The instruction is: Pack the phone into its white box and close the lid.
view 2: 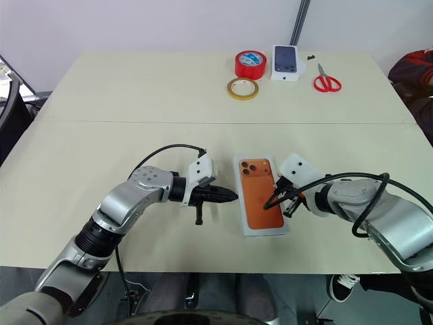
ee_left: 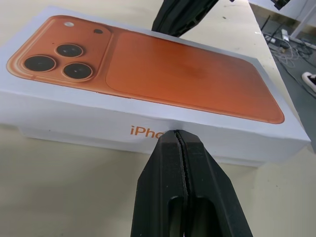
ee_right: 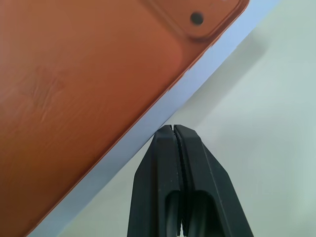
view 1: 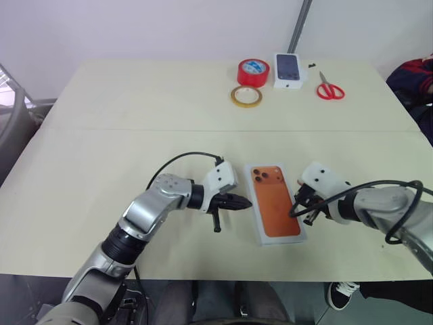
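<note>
Both tools, left tool (view 1: 242,202) and right tool (view 1: 298,200), are pinched empty and flank the lid (view 1: 275,201), seated at lower centre of the counter (view 1: 135,108); closing looks unfinished, so next comes pressing the lid down.

Left pincer (view 1: 245,202) and right pincer (view 1: 295,210), both closed, tips facing inward.

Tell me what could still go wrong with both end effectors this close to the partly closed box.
1. The shut left end effector and right end effector flank the lid; a sideways nudge could slide the box along the table.
2. In the left wrist view a step shows under the lid's side, so it may not be fully seated; lifting it now could let it come off.
3. The right end effector's dangling cable could snag while retracting.
</note>
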### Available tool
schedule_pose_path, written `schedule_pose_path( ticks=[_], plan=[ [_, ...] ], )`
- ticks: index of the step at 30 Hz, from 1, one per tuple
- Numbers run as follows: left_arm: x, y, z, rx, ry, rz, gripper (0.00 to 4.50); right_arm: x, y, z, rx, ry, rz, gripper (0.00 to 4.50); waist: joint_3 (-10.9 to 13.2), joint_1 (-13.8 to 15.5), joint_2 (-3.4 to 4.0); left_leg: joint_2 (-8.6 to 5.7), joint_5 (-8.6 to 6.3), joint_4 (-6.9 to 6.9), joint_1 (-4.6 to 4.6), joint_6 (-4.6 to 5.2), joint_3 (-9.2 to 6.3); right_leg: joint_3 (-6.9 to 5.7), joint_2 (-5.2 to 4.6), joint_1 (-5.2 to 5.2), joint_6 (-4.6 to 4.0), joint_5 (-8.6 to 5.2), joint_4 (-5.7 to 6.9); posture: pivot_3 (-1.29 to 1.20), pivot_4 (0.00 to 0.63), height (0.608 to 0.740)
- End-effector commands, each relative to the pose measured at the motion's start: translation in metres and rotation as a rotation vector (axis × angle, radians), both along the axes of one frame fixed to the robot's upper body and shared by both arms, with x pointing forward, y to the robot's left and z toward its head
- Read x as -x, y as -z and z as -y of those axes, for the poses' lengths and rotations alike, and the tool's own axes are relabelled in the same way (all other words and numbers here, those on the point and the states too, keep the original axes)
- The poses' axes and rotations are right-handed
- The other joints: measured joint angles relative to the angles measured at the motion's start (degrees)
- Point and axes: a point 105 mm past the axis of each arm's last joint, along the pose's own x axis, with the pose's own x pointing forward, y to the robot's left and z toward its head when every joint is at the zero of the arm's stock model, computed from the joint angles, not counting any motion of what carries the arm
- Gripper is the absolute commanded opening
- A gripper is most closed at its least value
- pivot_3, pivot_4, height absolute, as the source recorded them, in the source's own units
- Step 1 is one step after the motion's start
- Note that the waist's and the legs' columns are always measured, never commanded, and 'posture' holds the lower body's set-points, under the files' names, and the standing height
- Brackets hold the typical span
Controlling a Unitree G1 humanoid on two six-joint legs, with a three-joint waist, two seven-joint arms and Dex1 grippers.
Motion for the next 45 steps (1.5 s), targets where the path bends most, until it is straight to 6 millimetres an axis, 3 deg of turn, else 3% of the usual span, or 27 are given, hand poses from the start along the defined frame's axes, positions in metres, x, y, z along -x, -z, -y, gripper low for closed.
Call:
schedule_pose_path(
  ticks=[1,15,27,45],
  plan=[
    [0.012,-0.009,0.012,0.035,0.071,0.019,0.00,0.006,-0.011,-0.015,-0.022,-0.081,0.035,0.06,0.00,0.00,0.00,0.00,0.00,0.00,0.00,0.00,0.00,0.00,0.00,0.00,0.00,0.00,0.00,0.00,0.150,0.740],
    [0.014,-0.011,0.020,0.051,0.086,0.018,0.00,0.009,-0.025,-0.019,-0.043,-0.103,0.055,0.06,0.00,-0.06,0.00,0.00,0.00,0.00,0.00,0.00,0.00,0.00,0.00,0.00,0.00,0.00,0.00,0.00,0.150,0.740],
    [0.012,-0.012,0.019,0.051,0.085,0.023,0.00,0.020,-0.007,-0.015,-0.042,-0.088,-0.019,0.06,0.00,-0.08,0.00,0.00,0.00,0.00,0.01,0.00,0.00,0.00,0.00,0.00,0.00,0.00,0.00,0.00,0.150,0.740],
    [0.003,-0.011,0.009,0.046,0.033,0.022,0.00,0.023,0.001,-0.019,-0.058,-0.089,-0.039,0.06,0.00,-0.08,0.00,0.00,0.00,0.01,0.02,0.00,0.00,0.01,0.01,0.01,0.00,0.00,0.01,0.00,0.150,0.740]
  ],
)
